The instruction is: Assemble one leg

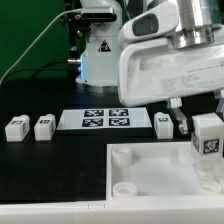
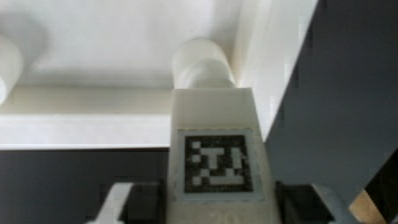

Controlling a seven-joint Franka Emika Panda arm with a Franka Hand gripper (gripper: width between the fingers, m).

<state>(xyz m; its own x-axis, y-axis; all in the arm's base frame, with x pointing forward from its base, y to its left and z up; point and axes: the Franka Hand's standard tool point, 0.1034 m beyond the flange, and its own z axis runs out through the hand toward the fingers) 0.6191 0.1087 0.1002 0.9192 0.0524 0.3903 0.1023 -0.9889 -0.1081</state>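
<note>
My gripper (image 1: 207, 128) is shut on a leg (image 1: 208, 137), a small white block with a square marker tag, and holds it upright just above the right side of the large white tray-like piece (image 1: 150, 170). In the wrist view the held leg (image 2: 219, 140) fills the middle between my fingers (image 2: 128, 200), tag facing the camera, with a round corner socket (image 2: 205, 65) of the tray piece (image 2: 107, 100) right beyond it. Three more legs lie on the black table: two at the exterior view's left (image 1: 15, 127) (image 1: 43, 126), one at its right (image 1: 164, 123).
The marker board (image 1: 95, 120) lies flat on the table behind the tray piece. A white robot base with cables (image 1: 95, 45) stands at the back. The black table (image 1: 40, 160) shows at the exterior view's left.
</note>
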